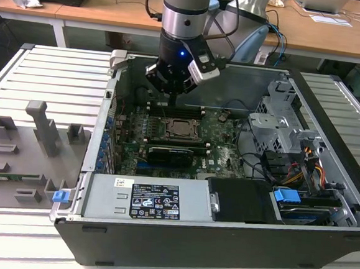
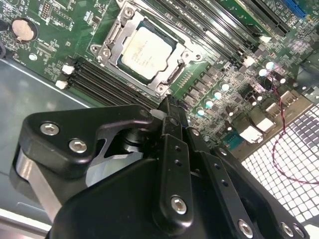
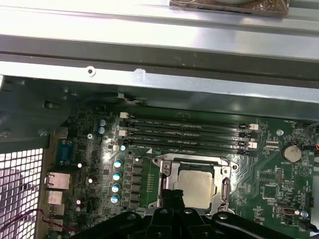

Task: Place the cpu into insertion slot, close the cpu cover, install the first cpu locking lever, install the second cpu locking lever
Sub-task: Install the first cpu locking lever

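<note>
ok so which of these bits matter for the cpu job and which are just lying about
Job in hand:
cpu
cover
gripper

Lying about:
memory slots
coin cell
power supply
drive cage
grey tray

Silver arm (image 1: 185,7); black claw (image 1: 172,98) (blue light (image 1: 181,53)); screws (image 2: 179,203)

Print on the power supply label (image 1: 155,201) is unreadable.
</note>
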